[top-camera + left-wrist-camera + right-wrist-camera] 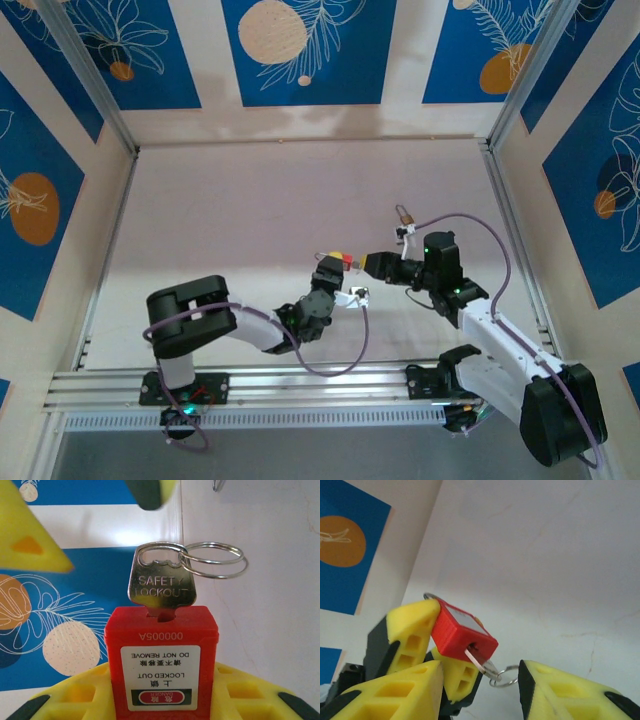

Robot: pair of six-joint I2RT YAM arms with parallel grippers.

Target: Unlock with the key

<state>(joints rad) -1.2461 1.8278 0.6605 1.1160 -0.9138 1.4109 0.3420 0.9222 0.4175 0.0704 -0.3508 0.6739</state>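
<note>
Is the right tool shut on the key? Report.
No, the right tool stands open, its fingers clear on either side of the key, which sits in the red padlock.

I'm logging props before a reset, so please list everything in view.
red padlock: 1, red, held in the left gripper, mid-table
key: 1, silver, inserted in the red padlock
ring: 1, silver, through the key's head
brass padlock: 1, brass, on the table beyond the right gripper
table: 1, pale, between the walls
panels: several, blue with white and orange prints, on the walls
cables: 2, purple, along the arms
left gripper: 1, yellow fingers, shut on the red padlock
right gripper: 1, yellow fingers, open either side of the key
</note>
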